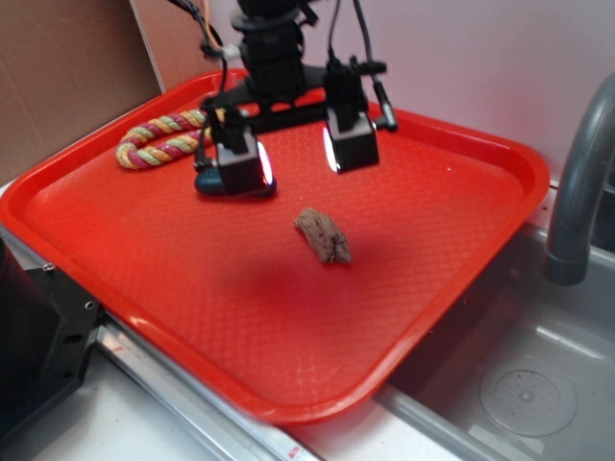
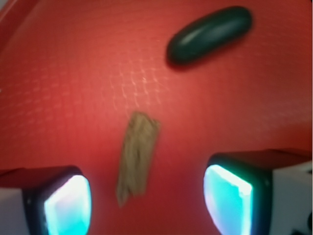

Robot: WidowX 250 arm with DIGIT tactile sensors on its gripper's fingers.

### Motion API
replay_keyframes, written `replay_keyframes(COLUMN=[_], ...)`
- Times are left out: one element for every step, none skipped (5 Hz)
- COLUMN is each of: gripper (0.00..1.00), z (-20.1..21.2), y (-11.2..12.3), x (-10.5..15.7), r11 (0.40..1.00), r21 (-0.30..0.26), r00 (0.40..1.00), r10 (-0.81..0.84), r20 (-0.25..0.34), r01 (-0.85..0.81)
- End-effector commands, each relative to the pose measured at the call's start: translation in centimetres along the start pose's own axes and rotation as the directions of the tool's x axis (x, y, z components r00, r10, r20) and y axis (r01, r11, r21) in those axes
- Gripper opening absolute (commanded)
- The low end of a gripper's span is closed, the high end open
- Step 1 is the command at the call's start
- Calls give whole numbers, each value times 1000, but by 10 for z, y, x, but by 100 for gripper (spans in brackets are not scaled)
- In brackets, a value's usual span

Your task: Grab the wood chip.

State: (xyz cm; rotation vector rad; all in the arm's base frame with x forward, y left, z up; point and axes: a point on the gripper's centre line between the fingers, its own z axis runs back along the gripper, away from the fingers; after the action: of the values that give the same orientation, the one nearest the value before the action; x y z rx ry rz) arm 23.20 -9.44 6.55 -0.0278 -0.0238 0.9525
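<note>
The wood chip (image 1: 323, 236) lies loose near the middle of the red tray (image 1: 115, 279), touching nothing else. Just beyond it the hand (image 1: 298, 158) hovers with its 2 fingers (image 1: 351, 142) spread wide, empty. Farther left lie a dark oval (image 1: 208, 181) and a twisted rope (image 1: 159, 137).

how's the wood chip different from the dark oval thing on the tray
The wood chip is light brown with a rough, grainy surface and jagged ends; the dark oval is deep teal, smooth and glossy with rounded ends. The chip looks flatter and a little shorter, the oval plumper. In the wrist view the chip lies between the open gripper's fingers, while the oval lies beyond them. Both are oblong, lying loose and apart on the red tray.
</note>
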Motion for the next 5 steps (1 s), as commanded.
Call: replay_keyframes(gripper=[100,100,0,0,0], z=[-36,-49,-50,-49,-49], y=[-9,-10,-10,-9,-9], x=[-2,-2,-1,-1,-1], r11=[998,996,997,997,997], r21=[33,56,51,55,67], r00=[998,996,997,998,997], r10=[-59,-78,-62,-47,-51], r20=[35,46,49,52,52], r01=[58,75,60,44,47])
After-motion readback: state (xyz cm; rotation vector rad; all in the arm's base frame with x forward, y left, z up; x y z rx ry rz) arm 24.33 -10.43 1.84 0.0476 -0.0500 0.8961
